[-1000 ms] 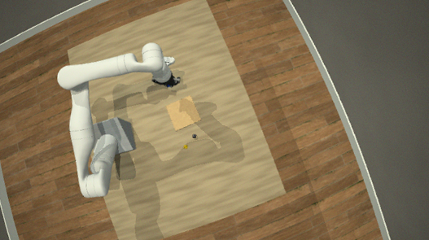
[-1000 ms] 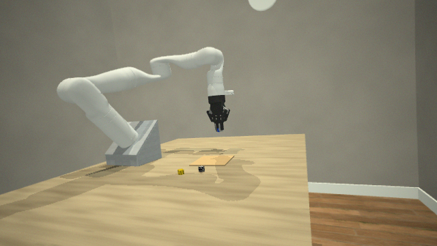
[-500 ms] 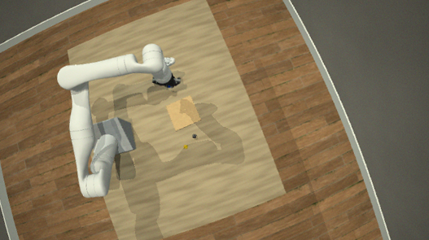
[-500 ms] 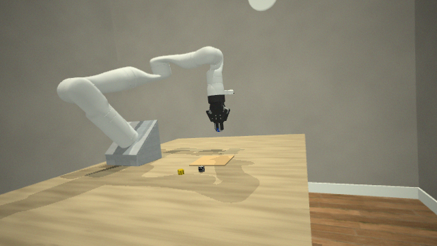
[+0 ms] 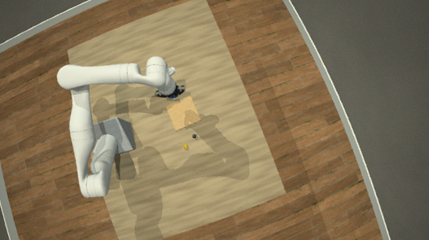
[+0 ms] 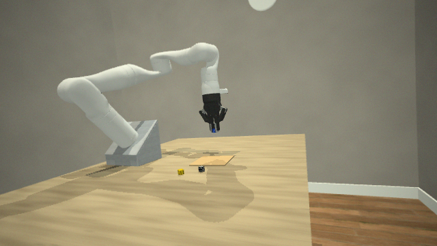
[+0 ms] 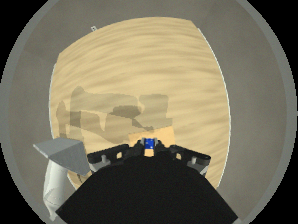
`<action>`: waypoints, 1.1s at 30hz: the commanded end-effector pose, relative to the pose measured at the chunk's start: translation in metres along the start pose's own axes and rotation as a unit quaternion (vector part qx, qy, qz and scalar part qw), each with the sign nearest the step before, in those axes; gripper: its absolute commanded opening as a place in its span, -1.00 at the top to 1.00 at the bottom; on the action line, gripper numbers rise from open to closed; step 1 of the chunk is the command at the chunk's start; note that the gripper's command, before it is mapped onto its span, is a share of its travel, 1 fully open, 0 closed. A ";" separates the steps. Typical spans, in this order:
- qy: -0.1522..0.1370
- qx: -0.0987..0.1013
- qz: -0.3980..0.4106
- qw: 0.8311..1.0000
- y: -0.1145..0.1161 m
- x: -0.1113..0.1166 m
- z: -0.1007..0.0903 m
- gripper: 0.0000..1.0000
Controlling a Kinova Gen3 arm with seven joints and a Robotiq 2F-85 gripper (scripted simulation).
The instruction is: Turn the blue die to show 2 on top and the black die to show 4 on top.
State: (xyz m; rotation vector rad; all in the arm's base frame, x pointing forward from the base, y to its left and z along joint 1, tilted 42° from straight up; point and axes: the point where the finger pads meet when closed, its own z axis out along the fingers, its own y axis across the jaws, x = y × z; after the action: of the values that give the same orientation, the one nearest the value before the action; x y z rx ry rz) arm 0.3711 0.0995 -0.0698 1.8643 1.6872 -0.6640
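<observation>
My gripper (image 6: 214, 129) (image 7: 149, 142) is shut on the blue die (image 5: 173, 96) (image 6: 214, 130) (image 7: 149, 144) and holds it well above the table. The top number of the blue die cannot be read. The orange mat (image 5: 177, 119) (image 6: 218, 160) (image 7: 166, 134) lies flat on the table. In the top view the gripper is beside its upper left edge. The black die (image 5: 194, 136) (image 6: 201, 169) lies on the table just off the mat. The yellow die (image 5: 186, 147) (image 6: 181, 171) lies on the table near the black die, apart from it. Their top numbers are too small to read.
The grey wedge-shaped base (image 5: 124, 135) (image 6: 149, 150) (image 7: 67, 152) of the arm stands on the table (image 5: 204, 201) (image 6: 136, 219) (image 7: 150, 60), left of the mat in the exterior view. The arm's shadow falls across the table and part of the mat.
</observation>
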 end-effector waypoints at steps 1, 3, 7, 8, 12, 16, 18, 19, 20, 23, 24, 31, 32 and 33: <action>0.005 0.002 -0.013 1.000 0.001 -0.016 -0.002 0.78; 0.005 0.003 -0.035 0.999 0.001 -0.027 -0.002 0.78; 0.004 0.004 -0.073 0.997 -0.001 -0.047 -0.002 0.78; 0.004 0.005 -0.081 0.997 -0.001 -0.051 -0.002 0.78; 0.003 0.005 -0.094 0.996 -0.002 -0.058 -0.001 0.78; 0.003 0.007 -0.112 0.994 -0.004 -0.067 -0.001 0.78; 0.003 0.007 -0.116 0.993 -0.004 -0.069 -0.001 0.78; 0.003 0.007 -0.117 0.993 -0.004 -0.070 -0.001 0.78; 0.003 0.007 -0.118 0.993 -0.004 -0.070 -0.001 0.78; 0.003 0.007 -0.118 0.993 -0.004 -0.070 -0.001 0.78; 0.003 0.007 -0.118 0.993 -0.004 -0.070 -0.001 0.78; 0.003 0.007 -0.118 0.993 -0.004 -0.070 -0.001 0.78; 0.003 0.007 -0.118 0.993 -0.004 -0.070 -0.001 0.78; 0.003 0.007 -0.118 0.993 -0.004 -0.070 -0.001 0.78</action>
State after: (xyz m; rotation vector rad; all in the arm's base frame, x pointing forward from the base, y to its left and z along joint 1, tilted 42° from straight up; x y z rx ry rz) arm 0.3598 0.0482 -0.0226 1.6922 1.9286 -0.7679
